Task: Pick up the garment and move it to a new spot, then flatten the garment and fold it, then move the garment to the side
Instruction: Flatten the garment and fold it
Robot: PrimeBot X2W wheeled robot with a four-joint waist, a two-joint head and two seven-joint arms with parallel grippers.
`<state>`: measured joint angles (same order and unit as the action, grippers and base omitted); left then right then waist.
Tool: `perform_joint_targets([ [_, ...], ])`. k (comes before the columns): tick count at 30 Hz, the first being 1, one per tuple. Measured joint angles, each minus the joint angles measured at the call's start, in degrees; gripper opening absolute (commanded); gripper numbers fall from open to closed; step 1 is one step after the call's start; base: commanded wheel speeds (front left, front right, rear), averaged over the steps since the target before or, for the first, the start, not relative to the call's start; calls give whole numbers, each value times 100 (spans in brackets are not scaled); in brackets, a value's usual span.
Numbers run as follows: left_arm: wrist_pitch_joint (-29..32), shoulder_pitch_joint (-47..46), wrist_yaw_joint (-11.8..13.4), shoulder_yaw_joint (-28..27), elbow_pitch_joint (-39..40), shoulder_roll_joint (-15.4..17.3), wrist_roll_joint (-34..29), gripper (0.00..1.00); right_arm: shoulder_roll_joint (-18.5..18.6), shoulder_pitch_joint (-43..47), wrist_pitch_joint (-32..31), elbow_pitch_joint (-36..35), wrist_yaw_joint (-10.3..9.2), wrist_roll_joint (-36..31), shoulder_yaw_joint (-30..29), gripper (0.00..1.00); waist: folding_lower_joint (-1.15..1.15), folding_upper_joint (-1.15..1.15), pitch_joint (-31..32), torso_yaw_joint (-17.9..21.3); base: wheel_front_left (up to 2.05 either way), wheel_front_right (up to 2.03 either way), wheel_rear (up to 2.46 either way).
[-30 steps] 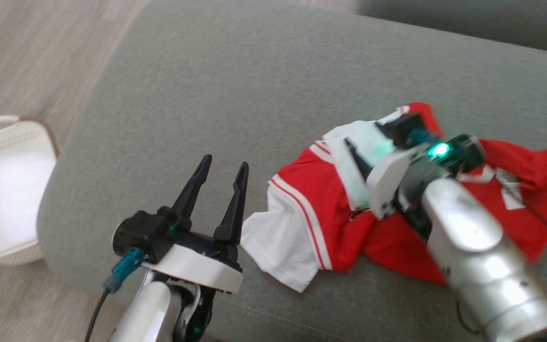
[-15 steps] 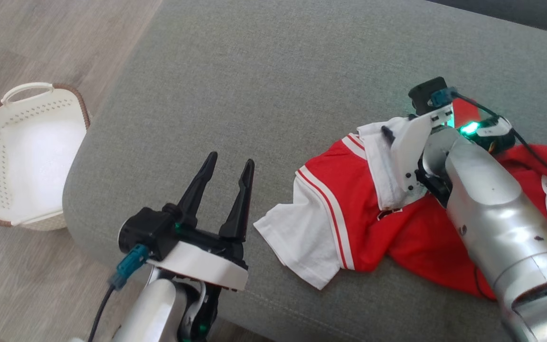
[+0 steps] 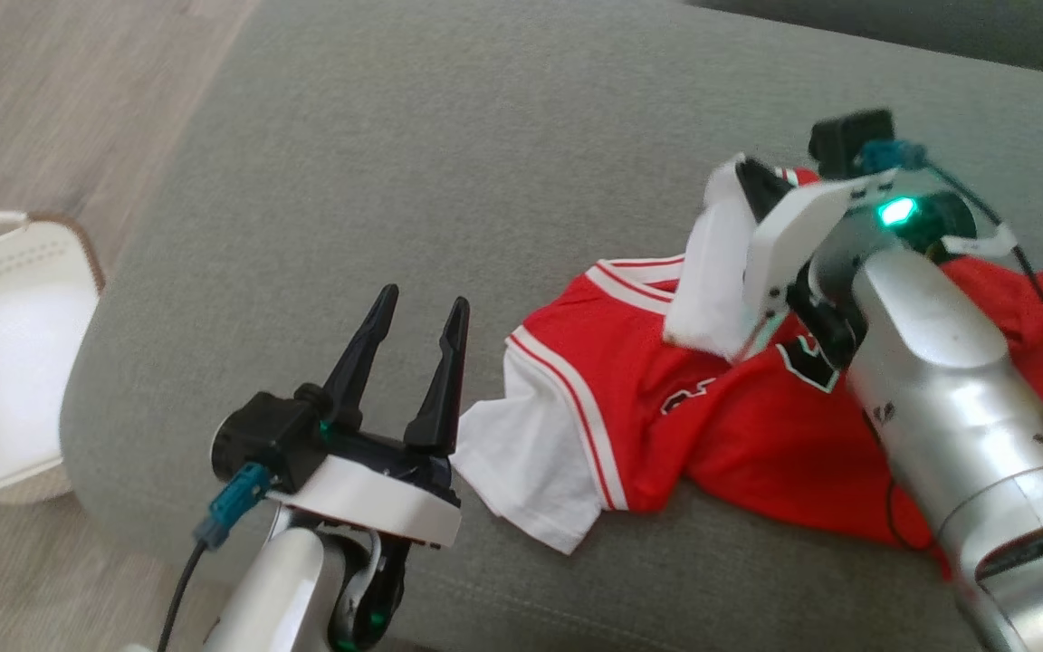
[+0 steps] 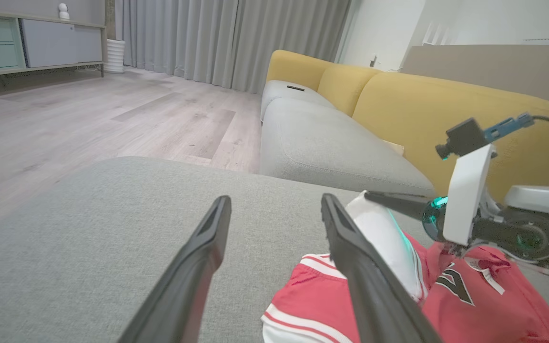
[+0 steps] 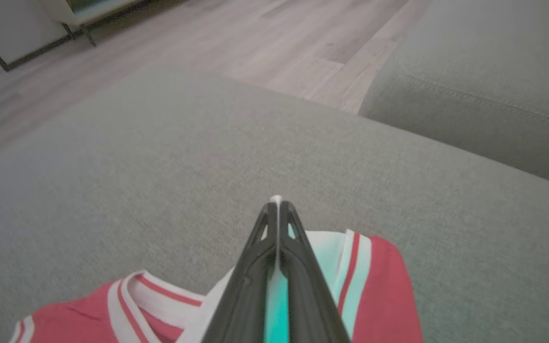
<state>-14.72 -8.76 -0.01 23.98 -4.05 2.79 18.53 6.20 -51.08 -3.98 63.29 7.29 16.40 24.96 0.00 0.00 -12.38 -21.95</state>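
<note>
A white basket (image 3: 23, 272) sits on the floor (image 3: 78, 81) beside the grey sofa seat (image 3: 449, 163). The left gripper (image 3: 423, 301) hangs wide open near the shirt (image 3: 630, 407). The red-and-white shirt lies crumpled on the seat; the right gripper (image 3: 743, 172) pinches its white part, lifted up.

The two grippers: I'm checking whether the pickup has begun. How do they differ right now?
The left gripper is open and empty; the right gripper is shut on a white fold of the garment. The left gripper sits beside the garment; the right gripper holds that fold raised off the sofa cushion. Both have long dark fingers.
</note>
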Motion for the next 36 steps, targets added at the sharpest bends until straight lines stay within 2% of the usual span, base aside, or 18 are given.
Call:
perform_joint_targets([
  [4, 0, 0, -1, -43, 1, 0, -32, 100, 42, -136, 155, -326, 0, 519, 40, 0, 0, 0, 104, 212, 0, 0, 0],
  [7, 0, 1, -5, -54, 2, 0, -32, 100, 260, -357, 200, -559, -1, 773, 86, 0, 0, 0, 139, 332, 0, 0, 0],
  [8, 0, -2, -5, -47, 30, 0, -31, 100, 737, -804, 193, -732, -1, 1000, 188, 0, 0, 0, 51, 353, 0, 0, 0],
  [13, 0, -149, -5, 10, 122, -1, -27, 100, 1282, -1532, 92, -710, 0, 1001, 455, 0, 0, 0, -161, 275, 0, 0, 0],
  [17, 0, -272, -3, 9, 162, -4, 2, 100, 1689, -2199, 196, -410, 0, 839, 476, 0, 1, 0, -309, 184, 0, 0, 0],
  [18, 0, -271, -3, 10, 162, -4, 3, 100, 1751, -2331, 231, -308, 0, 802, 483, 42, 0, 0, -334, 168, 0, 0, 0],
  [19, 0, -270, -1, 9, 162, -3, 3, 100, 1795, -2435, 247, -210, -1, 728, 533, 100, 0, 0, -355, 157, 0, 0, 0],
  [22, 0, -270, 2, 8, 160, -4, 3, 100, 1784, -2485, 268, 68, 0, 581, 734, 100, 1, 0, -343, 175, 0, 0, 0],
  [27, 0, -266, 1, -43, 126, -5, -25, 100, 1659, -2414, 639, 324, 0, 623, 805, 100, 0, 0, -224, 327, 0, 0, 0],
  [36, 0, -126, -51, -352, 57, -4, -197, 100, 1223, -1485, 1528, 191, 0, 984, 825, 100, 0, 0, 214, 781, 0, 0, 0],
])
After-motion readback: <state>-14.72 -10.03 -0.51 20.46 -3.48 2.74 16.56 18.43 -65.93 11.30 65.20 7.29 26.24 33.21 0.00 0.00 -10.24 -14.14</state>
